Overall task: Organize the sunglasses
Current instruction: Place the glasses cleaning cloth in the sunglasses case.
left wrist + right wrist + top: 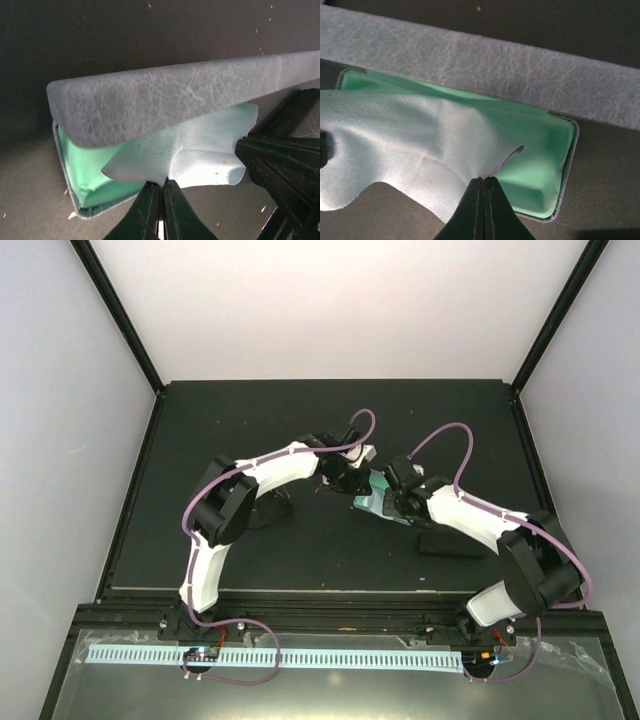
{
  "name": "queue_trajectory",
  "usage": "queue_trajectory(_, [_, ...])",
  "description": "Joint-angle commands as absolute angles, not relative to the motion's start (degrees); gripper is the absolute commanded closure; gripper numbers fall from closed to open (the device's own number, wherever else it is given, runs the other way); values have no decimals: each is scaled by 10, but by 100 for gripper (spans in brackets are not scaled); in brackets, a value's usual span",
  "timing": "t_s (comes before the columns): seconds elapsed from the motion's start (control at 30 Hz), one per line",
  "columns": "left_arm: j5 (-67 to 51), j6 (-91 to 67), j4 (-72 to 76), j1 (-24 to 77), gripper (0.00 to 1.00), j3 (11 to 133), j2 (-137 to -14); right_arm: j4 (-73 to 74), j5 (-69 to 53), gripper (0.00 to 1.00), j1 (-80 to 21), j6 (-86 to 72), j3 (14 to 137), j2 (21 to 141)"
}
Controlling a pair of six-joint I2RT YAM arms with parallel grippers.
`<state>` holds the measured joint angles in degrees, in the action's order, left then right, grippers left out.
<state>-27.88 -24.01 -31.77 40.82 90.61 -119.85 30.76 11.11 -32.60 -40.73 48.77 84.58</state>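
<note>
The pale blue case (383, 504) lies open at the table's middle, its lid (175, 95) raised over the green lining (82, 165). A light blue cleaning cloth (205, 150) is draped over the lining. My left gripper (162, 182) is shut on the cloth's near edge. My right gripper (484, 179) is shut on the same cloth (410, 145) from the other side, beside the lining (540, 167). The two meet over the case, left gripper (352, 486) and right gripper (388, 496). The sunglasses are hidden in both wrist views, and I cannot make them out from above.
A shut black case (447, 543) lies on the dark mat right of the open one. A dark shape with thin reddish bits (272, 508) sits under my left arm, too small to name. My right fingers (280, 170) show at the edge of the left wrist view.
</note>
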Motion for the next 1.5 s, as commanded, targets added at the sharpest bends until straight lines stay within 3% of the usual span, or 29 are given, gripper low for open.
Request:
queue_trajectory(0.0, [-307,-225,-337,405,98,945,-1219,297,146,99,-316,-398,503,855])
queue_trajectory(0.97, [-323,-227,-327,402,98,933,-1186,327,153,99,-307,-399,498,806])
queue_trajectory(1.47, [-317,-229,-333,402,98,957,-1259,313,171,99,-307,-397,504,875])
